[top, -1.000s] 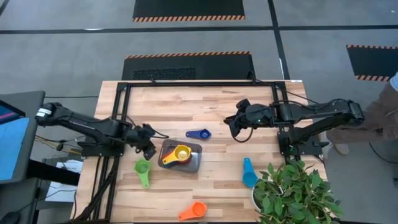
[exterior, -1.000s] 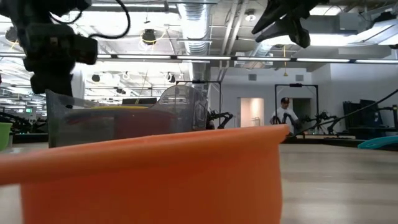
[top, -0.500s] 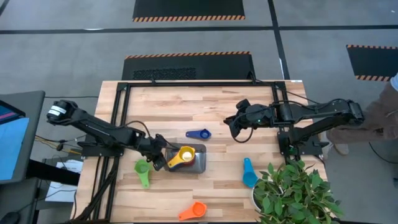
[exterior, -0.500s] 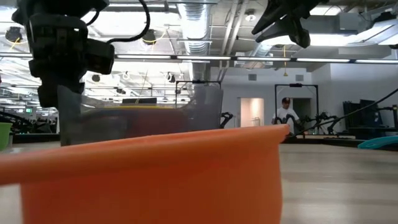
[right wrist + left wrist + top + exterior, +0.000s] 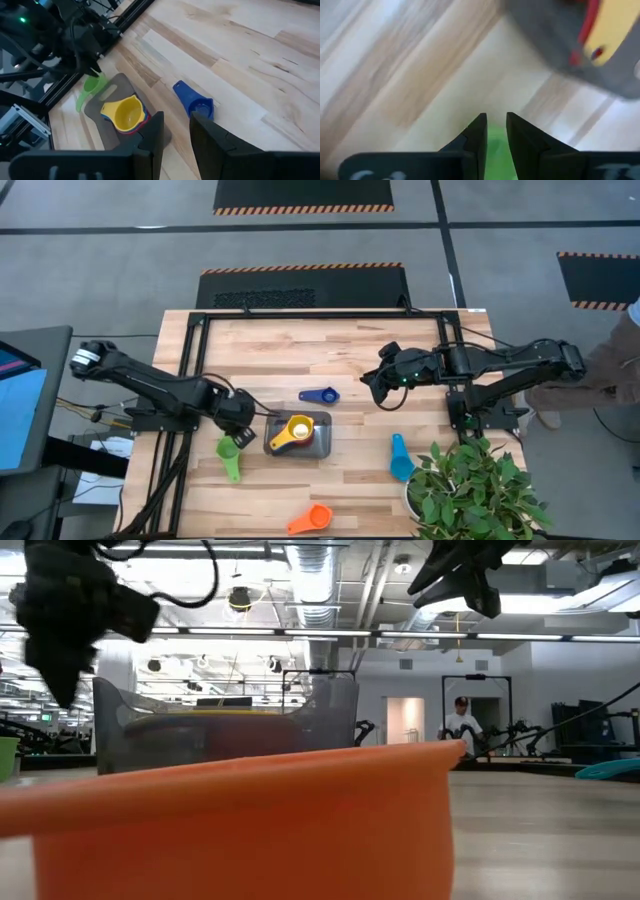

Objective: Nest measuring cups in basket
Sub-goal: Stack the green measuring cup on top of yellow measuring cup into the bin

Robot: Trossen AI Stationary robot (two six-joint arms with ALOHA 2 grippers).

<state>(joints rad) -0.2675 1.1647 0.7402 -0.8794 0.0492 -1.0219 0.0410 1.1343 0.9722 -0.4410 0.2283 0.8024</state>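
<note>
Green cup [image 5: 229, 452] lies on the desk [image 5: 330, 345] under the left gripper [image 5: 243, 439], jaws slightly apart above it, gripping nothing. Beside it, the basket [image 5: 316, 442] holds the yellow cup [image 5: 295, 429] nested on red. The right gripper [image 5: 372, 386] hovers farther right, jaws apart, empty.

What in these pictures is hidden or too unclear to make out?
- Cups under the yellow cup in the basket: only red and blue edges show; how many are stacked is hidden, all views.
- Green cup: high view, left gripper covers part of it; left wrist view is blurred.
- Low view: the orange cup fills the foreground, hiding the table.
- Light blue cup: plant overlaps its edge.
</note>
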